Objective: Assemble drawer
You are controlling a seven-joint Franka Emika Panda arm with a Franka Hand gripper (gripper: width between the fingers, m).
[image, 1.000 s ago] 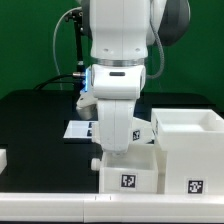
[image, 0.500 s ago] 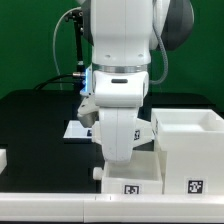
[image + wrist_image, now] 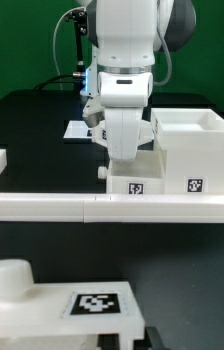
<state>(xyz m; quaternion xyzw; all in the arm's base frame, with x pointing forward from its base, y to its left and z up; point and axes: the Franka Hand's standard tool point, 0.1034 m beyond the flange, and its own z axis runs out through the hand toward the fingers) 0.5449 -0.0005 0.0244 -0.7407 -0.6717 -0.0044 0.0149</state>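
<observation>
My gripper [image 3: 128, 152] reaches down into a small white drawer box [image 3: 135, 176] at the front of the table. The box has a marker tag on its front and a round knob [image 3: 103, 172] on the side toward the exterior view's left. In the wrist view my gripper [image 3: 128, 341] has one dark finger on each side of a thin wall of the drawer box [image 3: 60, 308], shut on it; the knob [image 3: 15, 277] and a tag show there. A larger white open box [image 3: 190, 150] stands against it on the exterior view's right.
The marker board [image 3: 78, 130] lies on the black table behind the arm. A small white part [image 3: 3, 157] sits at the exterior view's left edge. A white rail [image 3: 55, 205] runs along the front. Cables and a post stand at the back.
The arm and the small drawer box it holds have shifted toward the exterior view's right, closer to the larger box. The box has also come slightly lower in the picture.
</observation>
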